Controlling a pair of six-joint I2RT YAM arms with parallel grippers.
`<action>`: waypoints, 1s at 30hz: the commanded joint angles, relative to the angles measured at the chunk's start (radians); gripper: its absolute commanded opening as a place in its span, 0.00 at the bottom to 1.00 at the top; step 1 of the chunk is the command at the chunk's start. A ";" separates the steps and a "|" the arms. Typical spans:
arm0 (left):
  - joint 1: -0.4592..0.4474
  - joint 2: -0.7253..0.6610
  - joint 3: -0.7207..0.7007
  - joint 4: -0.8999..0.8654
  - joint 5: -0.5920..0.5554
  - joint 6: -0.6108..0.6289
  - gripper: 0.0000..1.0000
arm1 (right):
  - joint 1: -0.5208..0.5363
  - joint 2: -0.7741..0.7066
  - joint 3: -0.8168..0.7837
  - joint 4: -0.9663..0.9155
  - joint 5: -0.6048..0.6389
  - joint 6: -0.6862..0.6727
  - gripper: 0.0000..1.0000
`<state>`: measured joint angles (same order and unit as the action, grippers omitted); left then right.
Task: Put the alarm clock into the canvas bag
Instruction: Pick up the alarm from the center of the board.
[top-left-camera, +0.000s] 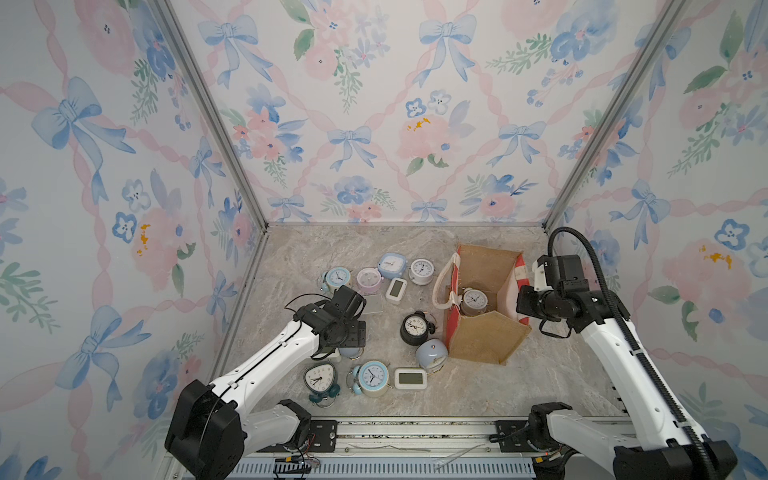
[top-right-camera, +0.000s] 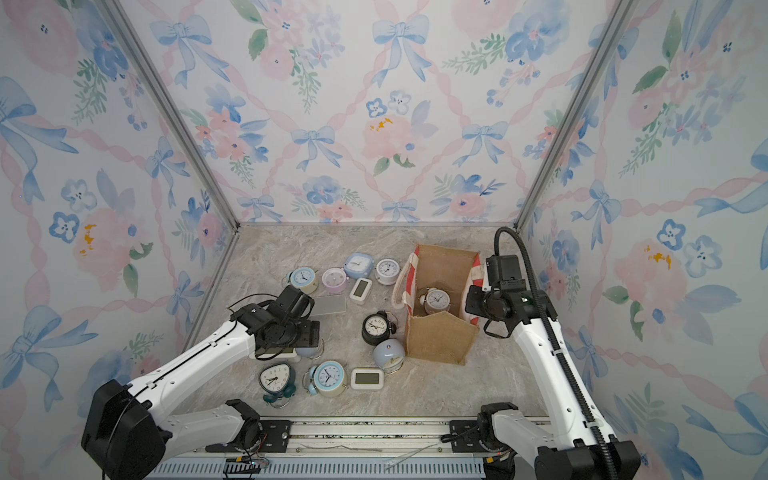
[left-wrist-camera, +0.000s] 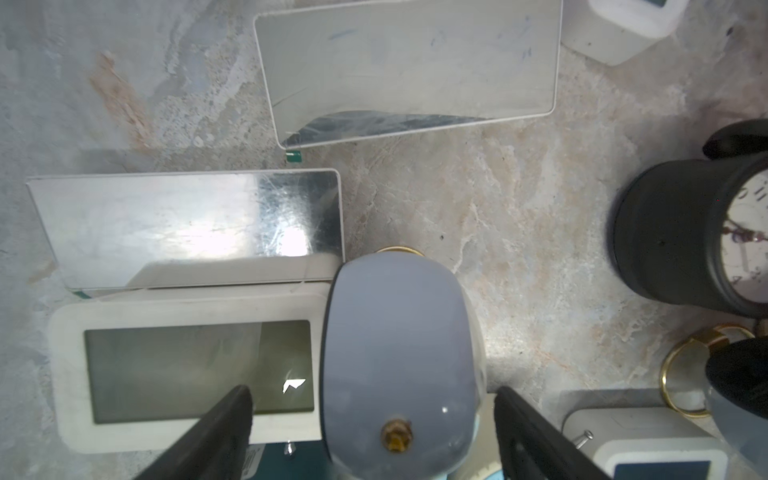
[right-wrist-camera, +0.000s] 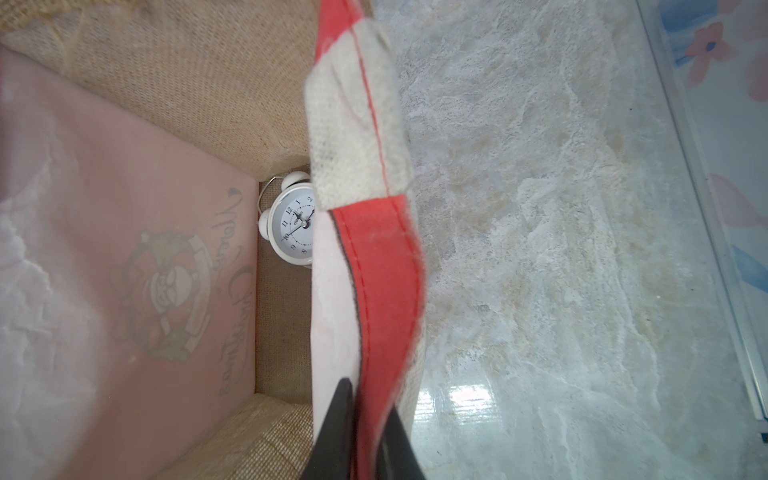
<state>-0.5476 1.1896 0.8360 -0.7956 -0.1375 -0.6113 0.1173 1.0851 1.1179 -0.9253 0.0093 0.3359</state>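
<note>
The canvas bag (top-left-camera: 482, 332) stands open at the right of the marble floor, tan burlap with red side panels and a white rope handle (top-left-camera: 440, 286). A pale twin-bell alarm clock (top-left-camera: 473, 300) lies inside it, also seen in the right wrist view as a white-faced clock (right-wrist-camera: 293, 226). My right gripper (right-wrist-camera: 368, 397) is shut on the bag's red side panel (right-wrist-camera: 386, 291). My left gripper (left-wrist-camera: 372, 390) is open and straddles a grey-blue domed alarm clock (left-wrist-camera: 399, 332), one finger (left-wrist-camera: 224, 428) on each side and not touching it. In both top views the left wrist (top-left-camera: 340, 328) hides those jaws.
Several more clocks lie left of the bag: a black twin-bell (top-left-camera: 415, 328), a blue dome (top-left-camera: 432, 355), a white digital one (top-left-camera: 410, 378), a blue twin-bell (top-left-camera: 372, 377), a teal triangular one (top-left-camera: 320, 380). A white digital clock (left-wrist-camera: 187, 374) and mirror-faced panels (left-wrist-camera: 187, 224) crowd the left fingers.
</note>
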 joint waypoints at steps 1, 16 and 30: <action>0.008 -0.001 -0.022 0.043 0.043 -0.013 0.86 | -0.009 0.001 -0.007 0.007 -0.011 -0.010 0.12; 0.006 0.080 -0.026 0.105 0.091 0.001 0.77 | -0.009 -0.002 -0.010 0.006 -0.008 -0.012 0.12; -0.011 0.163 -0.032 0.153 0.093 0.004 0.76 | -0.009 0.001 -0.017 0.012 -0.007 -0.013 0.12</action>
<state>-0.5495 1.3285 0.8143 -0.6548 -0.0540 -0.6140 0.1173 1.0851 1.1175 -0.9230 0.0078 0.3355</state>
